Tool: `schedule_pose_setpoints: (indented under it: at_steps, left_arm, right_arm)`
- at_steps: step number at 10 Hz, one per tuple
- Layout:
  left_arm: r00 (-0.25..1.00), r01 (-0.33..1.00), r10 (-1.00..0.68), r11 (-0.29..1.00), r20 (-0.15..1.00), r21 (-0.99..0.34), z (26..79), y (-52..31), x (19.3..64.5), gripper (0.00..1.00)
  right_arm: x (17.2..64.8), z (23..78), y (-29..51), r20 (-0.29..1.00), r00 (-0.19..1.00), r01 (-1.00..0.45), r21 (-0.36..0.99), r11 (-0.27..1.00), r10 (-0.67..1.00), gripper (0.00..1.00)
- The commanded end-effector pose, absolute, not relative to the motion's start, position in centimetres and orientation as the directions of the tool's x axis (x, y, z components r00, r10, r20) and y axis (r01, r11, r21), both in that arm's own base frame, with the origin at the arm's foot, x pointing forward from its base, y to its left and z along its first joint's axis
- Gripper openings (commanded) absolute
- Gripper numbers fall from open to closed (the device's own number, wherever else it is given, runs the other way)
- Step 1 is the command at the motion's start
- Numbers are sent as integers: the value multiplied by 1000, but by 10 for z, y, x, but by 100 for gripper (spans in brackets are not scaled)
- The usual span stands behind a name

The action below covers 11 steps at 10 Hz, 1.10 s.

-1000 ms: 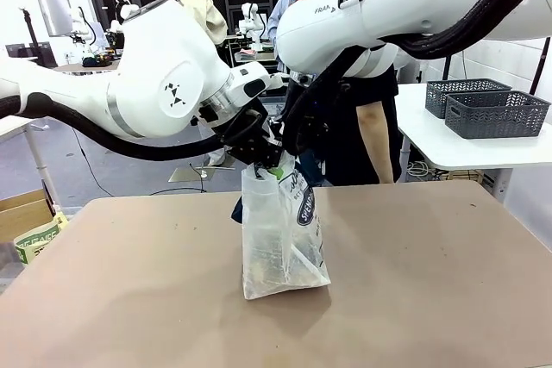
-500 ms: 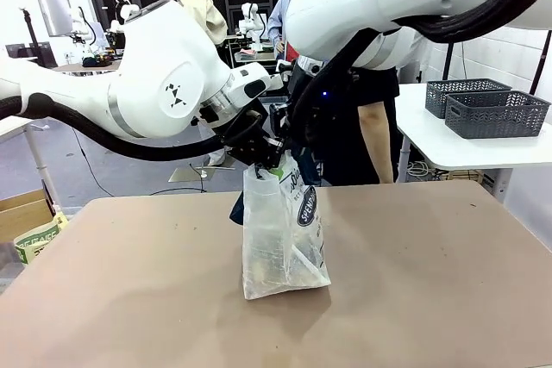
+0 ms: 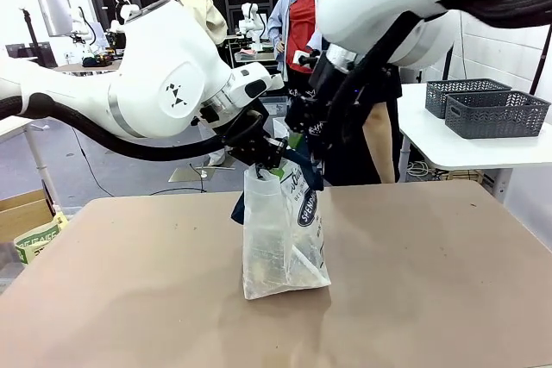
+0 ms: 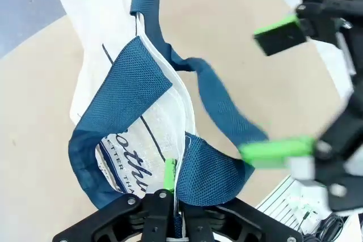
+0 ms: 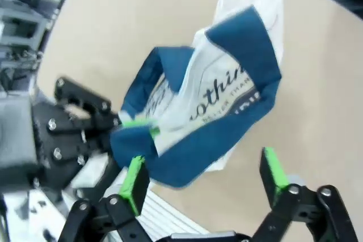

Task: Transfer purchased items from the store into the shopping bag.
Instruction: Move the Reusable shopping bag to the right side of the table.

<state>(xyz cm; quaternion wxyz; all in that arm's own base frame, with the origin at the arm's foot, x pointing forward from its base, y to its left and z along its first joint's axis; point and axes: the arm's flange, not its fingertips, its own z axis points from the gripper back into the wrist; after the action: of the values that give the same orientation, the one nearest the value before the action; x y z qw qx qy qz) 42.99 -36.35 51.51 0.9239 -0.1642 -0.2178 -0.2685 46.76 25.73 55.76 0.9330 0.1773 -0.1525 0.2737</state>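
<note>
The shopping bag, translucent with navy straps and a round logo, stands upright mid-table. My left gripper is shut on its top rim by the navy strap; the left wrist view shows the pinch on the bag. My right gripper hangs open just above and behind the bag's mouth, holding nothing. In the right wrist view its green pads spread wide over the bag. Two dark grey lattice baskets sit on a white side table far right; which one is the store, I cannot tell.
A person in dark clothes stands at the table's far side, partly behind my right arm. A cardboard box with a printed packet is off the table's left edge. The brown tabletop spreads around the bag.
My right arm has lifted and drawn back to the right, away from the bag's mouth. The left gripper keeps its hold and the bag stays put.
</note>
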Motion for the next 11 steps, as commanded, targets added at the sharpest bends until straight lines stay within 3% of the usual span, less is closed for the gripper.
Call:
schedule_pose_setpoints:
  at_steps: [1, 4, 5, 8, 11]
  left_arm:
    - [760, 569, -423, 799, 493, -193, 516, -362, 430, 0]
    - [760, 569, -423, 799, 493, -193, 516, -362, 430, 0]
    - [760, 569, -423, 799, 493, -193, 516, -362, 430, 0]
    - [760, 569, -423, 799, 493, -193, 516, -362, 430, 0]
    - [760, 569, -423, 799, 493, -193, 516, -362, 430, 0]
  right_arm:
    - [438, 559, 226, 396, 678, -725, 220, 653, 620, 100]
    - [407, 575, 189, 266, 441, -898, 132, 421, 857, 100]
    - [399, 582, 182, 319, 328, -944, 81, 320, 889, 100]
    - [403, 585, 158, 449, 248, -943, -91, 321, 858, 100]
    - [422, 585, 154, 541, 191, -941, -135, 309, 819, 100]
